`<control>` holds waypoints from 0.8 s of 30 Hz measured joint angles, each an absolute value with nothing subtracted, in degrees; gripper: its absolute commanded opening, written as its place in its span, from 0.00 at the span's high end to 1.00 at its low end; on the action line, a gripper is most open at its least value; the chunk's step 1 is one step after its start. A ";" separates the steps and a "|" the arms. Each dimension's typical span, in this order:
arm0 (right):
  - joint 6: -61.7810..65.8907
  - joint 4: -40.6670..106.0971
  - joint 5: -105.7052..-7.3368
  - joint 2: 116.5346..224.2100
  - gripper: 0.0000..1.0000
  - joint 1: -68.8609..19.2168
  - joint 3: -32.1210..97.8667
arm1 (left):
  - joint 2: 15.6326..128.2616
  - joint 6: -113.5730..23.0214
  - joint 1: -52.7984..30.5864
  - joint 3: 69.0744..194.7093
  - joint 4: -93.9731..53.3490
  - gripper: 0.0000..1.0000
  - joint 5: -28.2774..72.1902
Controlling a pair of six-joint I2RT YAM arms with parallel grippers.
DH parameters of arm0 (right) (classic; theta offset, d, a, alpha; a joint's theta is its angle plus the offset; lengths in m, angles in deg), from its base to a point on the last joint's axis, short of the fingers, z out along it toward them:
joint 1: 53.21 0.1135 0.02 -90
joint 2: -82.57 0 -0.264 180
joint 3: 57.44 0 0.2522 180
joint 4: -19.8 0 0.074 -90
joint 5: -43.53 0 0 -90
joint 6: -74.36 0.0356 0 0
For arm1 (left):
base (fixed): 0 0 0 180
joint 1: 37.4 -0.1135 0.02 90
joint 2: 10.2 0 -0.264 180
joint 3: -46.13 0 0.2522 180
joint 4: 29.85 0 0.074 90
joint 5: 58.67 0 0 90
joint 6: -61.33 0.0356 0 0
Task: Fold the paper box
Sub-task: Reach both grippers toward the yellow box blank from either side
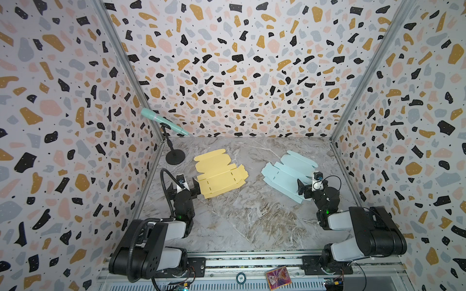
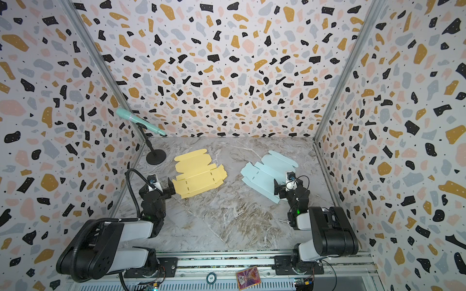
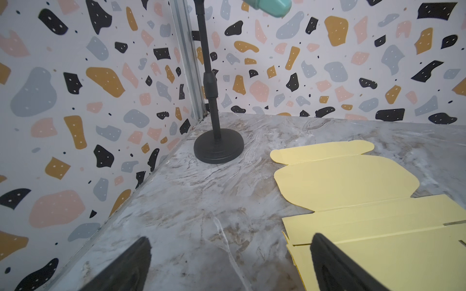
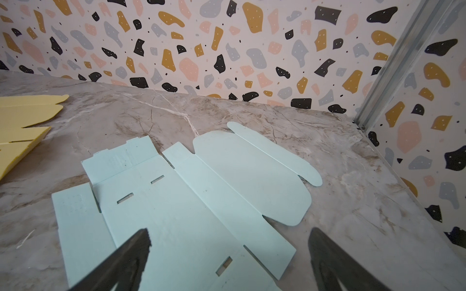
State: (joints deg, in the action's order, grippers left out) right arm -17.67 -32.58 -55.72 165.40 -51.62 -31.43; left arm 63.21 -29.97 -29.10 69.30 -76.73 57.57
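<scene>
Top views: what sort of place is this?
Likely a purpose-built robot recording booth: terrazzo-print wall panels box in a marble-print tabletop, two black-and-grey robot arms are mounted on an aluminium rail at its front edge, and a mint-green microphone on a black stand sits in the far-left corner.

In both top views a green microphone (image 1: 164,122) leans on a black stand (image 1: 175,157) at the middle left, standing on the gray marble table (image 1: 239,214). Spotted walls (image 1: 227,63) fill the top. A shiny card (image 1: 278,277) and a small round disc (image 1: 241,278) lie at the bottom edge.
</scene>
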 measured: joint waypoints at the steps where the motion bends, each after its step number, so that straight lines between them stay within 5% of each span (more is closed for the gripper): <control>1: -17.67 -31.84 -55.59 164.92 0.01 -51.53 -31.04 | 61.92 -29.99 -29.10 69.45 -75.77 0.00 57.48; 13: -13.51 -13.11 -47.64 150.69 0.01 -45.68 -26.14 | 47.43 -37.53 -28.73 76.56 -56.17 0.00 49.17; 24: -1.45 12.27 -38.33 157.38 0.01 -32.01 -6.32 | 52.74 -53.20 -15.83 87.29 -40.65 0.00 45.39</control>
State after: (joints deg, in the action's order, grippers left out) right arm -1.45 12.27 -38.33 157.38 -32.01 -6.32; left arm 52.74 -53.20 -15.83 87.29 -40.65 45.39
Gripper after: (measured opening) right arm 0.988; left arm 0.999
